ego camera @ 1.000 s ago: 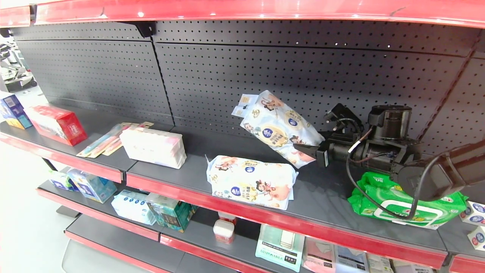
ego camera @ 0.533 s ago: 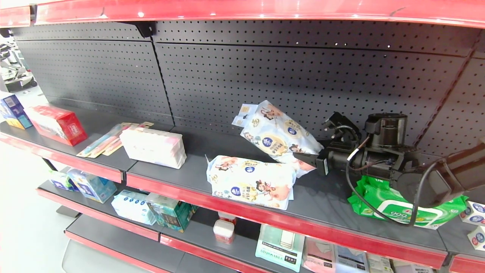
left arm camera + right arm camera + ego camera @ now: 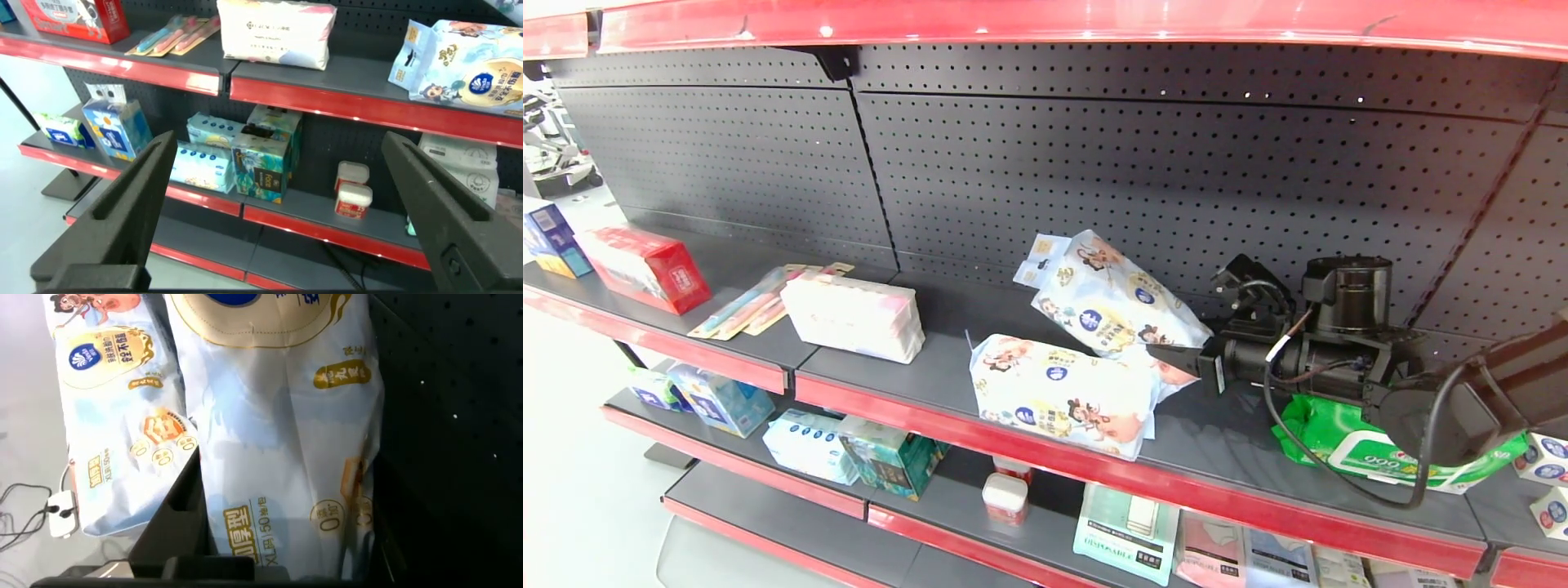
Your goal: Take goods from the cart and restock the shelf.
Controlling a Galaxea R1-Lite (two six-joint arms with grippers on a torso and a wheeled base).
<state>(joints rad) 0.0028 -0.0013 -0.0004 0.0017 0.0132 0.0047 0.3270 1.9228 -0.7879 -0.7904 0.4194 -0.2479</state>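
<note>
The soft pack with cartoon print (image 3: 1112,304) is over the middle shelf (image 3: 1225,437), tilted, its upper end near the pegboard back wall (image 3: 1176,163) and its lower end clamped in the right claw (image 3: 1176,359), whose two fingers press on either side of it. Whether its lower edge rests on the shelf cannot be told. Just in front of it a second pack of the same print (image 3: 1063,394) lies flat near the red front edge, and in the right wrist view the two lie side by side, touching. To the right of the claw a green wipes pack (image 3: 1372,461) lies on the same shelf. Farther left are a pink-and-white tissue pack (image 3: 854,314), flat toothbrush packs (image 3: 752,302) and a red box (image 3: 645,265). The left claw (image 3: 278,147) is spread wide with nothing in it, facing the lower shelves.
</note>
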